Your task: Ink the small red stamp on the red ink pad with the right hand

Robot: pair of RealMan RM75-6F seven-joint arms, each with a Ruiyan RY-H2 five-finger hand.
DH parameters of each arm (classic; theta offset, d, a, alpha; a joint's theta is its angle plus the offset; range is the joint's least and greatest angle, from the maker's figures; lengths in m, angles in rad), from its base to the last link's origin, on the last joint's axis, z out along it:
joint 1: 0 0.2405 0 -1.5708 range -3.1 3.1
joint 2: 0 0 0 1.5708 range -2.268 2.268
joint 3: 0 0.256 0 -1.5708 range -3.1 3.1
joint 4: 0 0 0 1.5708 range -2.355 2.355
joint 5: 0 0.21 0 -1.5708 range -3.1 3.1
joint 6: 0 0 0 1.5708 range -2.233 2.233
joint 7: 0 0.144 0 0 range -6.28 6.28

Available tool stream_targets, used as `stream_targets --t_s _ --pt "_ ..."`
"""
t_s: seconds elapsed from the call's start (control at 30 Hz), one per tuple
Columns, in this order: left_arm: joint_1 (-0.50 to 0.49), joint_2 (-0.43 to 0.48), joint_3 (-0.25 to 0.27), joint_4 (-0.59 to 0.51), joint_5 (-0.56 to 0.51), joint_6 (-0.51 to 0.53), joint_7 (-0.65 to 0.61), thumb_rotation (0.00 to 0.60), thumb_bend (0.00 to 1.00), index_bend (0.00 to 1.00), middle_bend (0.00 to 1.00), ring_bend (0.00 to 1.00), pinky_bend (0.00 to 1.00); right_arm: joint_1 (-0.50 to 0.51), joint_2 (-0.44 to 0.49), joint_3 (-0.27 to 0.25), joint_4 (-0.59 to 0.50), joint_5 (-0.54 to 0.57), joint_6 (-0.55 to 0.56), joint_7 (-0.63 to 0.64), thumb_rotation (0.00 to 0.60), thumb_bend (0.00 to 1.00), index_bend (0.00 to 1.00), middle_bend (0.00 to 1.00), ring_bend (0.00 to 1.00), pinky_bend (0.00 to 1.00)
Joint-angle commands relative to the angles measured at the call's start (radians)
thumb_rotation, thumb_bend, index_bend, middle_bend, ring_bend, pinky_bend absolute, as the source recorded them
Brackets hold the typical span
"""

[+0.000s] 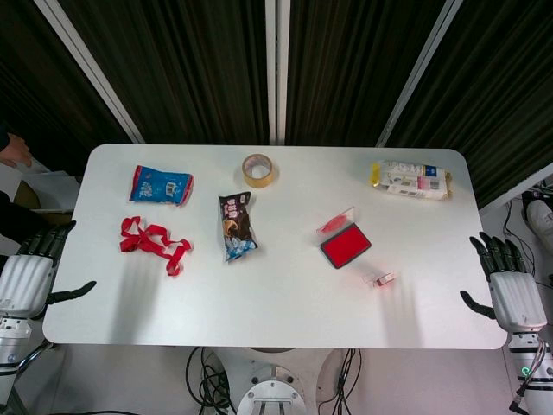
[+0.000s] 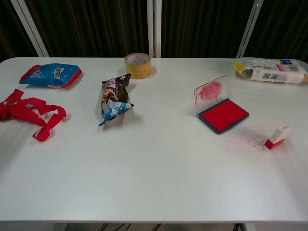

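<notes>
Right fingers point(image 1: 494, 251) spread — well apart from small red stamp point(image 1: 384, 278)

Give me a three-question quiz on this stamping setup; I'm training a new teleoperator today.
1. True or false: the ink pad's lid stands open.
2. What lies nearest the small red stamp? A) tape roll B) ink pad C) red ribbon
3. Is the right hand holding anything?

Key: 1 true. 2 B. 3 No; it is open beside the table's edge, as is the left hand.
</notes>
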Motion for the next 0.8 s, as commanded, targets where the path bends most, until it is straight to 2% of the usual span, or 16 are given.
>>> stream_targets --t_s 0.03,0.2,0.4,0.43,0.47,0.5,0.53,0.6,0.67,0.8 --pt "-0.003 -0.002 0.0 0.001 -0.003 -0.006 0.002 0.437 0.05 0.06 0.14 0.12 0.24 0.005 -0.006 0.002 0.01 0.005 -0.009 0.001 0.6 0.12 0.0 0.0 0.0 0.0" --pt "-0.007 -0.005 0.005 -0.002 -0.005 -0.022 0.008 0.439 0.05 0.06 0.14 0.12 0.24 0.011 -0.019 0.007 0.027 0.005 -0.013 0.018 0.6 0.12 0.0 0.0 0.0 0.0" --pt "-0.005 -0.002 0.003 -0.012 0.0 -0.011 0.013 0.444 0.05 0.06 0.14 0.12 0.24 -0.005 -0.031 0.023 0.039 0.012 0.035 0.01 0.6 0.14 0.0 0.0 0.0 0.02" --pt "-0.005 -0.002 0.004 -0.013 0.0 -0.011 0.015 0.442 0.05 0.06 0.14 0.12 0.24 -0.007 -0.031 0.025 0.037 0.017 0.039 0.0 0.6 0.14 0.0 0.0 0.03 0.09" --pt "-0.005 -0.001 0.005 -0.015 0.0 -0.012 0.016 0.441 0.05 0.06 0.14 0.12 0.24 -0.009 -0.031 0.028 0.037 0.02 0.043 -0.007 0.6 0.14 0.0 0.0 0.09 0.21" --pt "-0.004 -0.001 0.006 -0.015 0.0 -0.012 0.017 0.44 0.05 0.06 0.14 0.12 0.24 -0.009 -0.029 0.028 0.034 0.02 0.044 -0.009 0.6 0.14 0.0 0.0 0.18 0.37" --pt "-0.003 -0.002 0.007 -0.015 -0.001 -0.013 0.017 0.441 0.05 0.06 0.14 0.12 0.24 -0.009 -0.026 0.025 0.033 0.018 0.041 -0.008 0.6 0.14 0.0 0.0 0.26 0.46" --pt "0.0 -0.004 0.008 -0.015 -0.005 -0.012 0.015 0.437 0.05 0.06 0.14 0.12 0.24 -0.005 -0.009 0.011 0.029 0.018 0.013 -0.028 0.6 0.14 0.0 0.0 0.49 0.68" --pt "0.001 -0.009 0.009 -0.012 -0.009 -0.015 0.012 0.435 0.05 0.06 0.14 0.12 0.24 0.004 0.011 -0.002 0.01 0.019 -0.025 -0.046 0.6 0.13 0.0 0.0 0.62 0.79" --pt "-0.004 -0.019 0.014 -0.005 -0.012 -0.032 0.01 0.436 0.05 0.06 0.14 0.12 0.24 0.024 0.007 -0.01 0.02 0.011 -0.058 -0.117 0.6 0.13 0.0 0.0 0.66 0.83"
